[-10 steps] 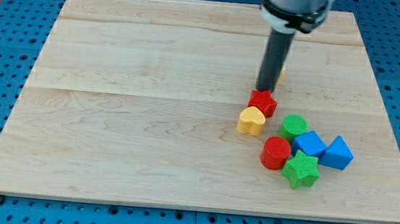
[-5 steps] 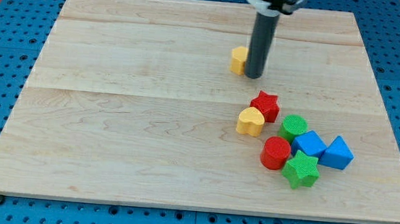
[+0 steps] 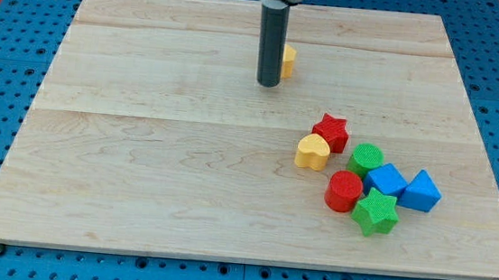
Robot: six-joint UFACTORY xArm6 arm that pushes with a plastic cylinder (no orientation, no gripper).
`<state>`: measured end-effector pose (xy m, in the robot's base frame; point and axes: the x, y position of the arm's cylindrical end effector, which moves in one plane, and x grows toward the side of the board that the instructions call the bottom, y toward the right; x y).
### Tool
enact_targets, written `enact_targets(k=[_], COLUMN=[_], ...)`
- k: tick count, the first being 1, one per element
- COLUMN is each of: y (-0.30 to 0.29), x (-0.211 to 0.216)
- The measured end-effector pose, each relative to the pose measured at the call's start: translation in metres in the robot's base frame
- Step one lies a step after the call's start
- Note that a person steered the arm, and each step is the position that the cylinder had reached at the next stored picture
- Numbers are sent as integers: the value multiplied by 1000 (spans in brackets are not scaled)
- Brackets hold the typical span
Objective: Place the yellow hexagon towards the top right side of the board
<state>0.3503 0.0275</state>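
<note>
The yellow hexagon [image 3: 288,61] lies on the wooden board [image 3: 140,149] in the upper middle, partly hidden behind my rod. My tip [image 3: 268,84] rests on the board just left of and slightly below the hexagon, touching or nearly touching it. The other blocks lie well below and to the right of it.
A cluster sits at the right centre: red star [image 3: 330,131], yellow heart [image 3: 314,151], green cylinder [image 3: 367,158], red cylinder [image 3: 345,191], green star [image 3: 375,212], blue block [image 3: 385,180], blue block [image 3: 421,191]. A blue pegboard [image 3: 25,12] surrounds the board.
My tip has moved left and up, from the hexagon's right side to its left. The hexagon has shifted left and up, away from the cluster. The other blocks have not moved.
</note>
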Motion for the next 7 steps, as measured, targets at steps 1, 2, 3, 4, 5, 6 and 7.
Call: enact_targets(k=[1,2,3,4,5,6,7], y=[39,45,10,-2,15,57,70], x=[-36,-53,-29,-70,-81,-81,-76])
